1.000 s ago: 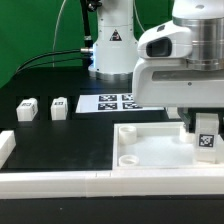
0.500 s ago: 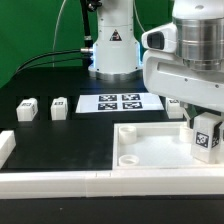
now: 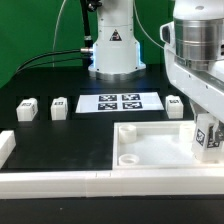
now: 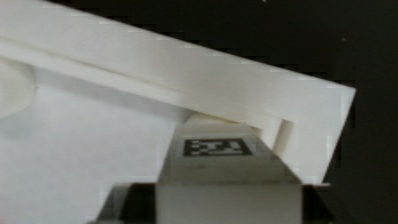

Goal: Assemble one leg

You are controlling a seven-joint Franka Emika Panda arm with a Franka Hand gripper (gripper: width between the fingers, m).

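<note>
Gripper point(image 3: 209, 137) at the exterior frame's right edge pinches the leg point(image 3: 210, 140) over the panel point(image 3: 150, 150)'s right end — three legs point(image 3: 27, 108) left, unseen by the wrist view.

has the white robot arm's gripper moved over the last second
Yes. The gripper, shut on the white tagged leg block, turned in place, uncovering a block beside the marker board.

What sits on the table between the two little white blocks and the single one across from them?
In the exterior view, the marker board lies flat on the table between the pair of blocks and the lone block.
</note>
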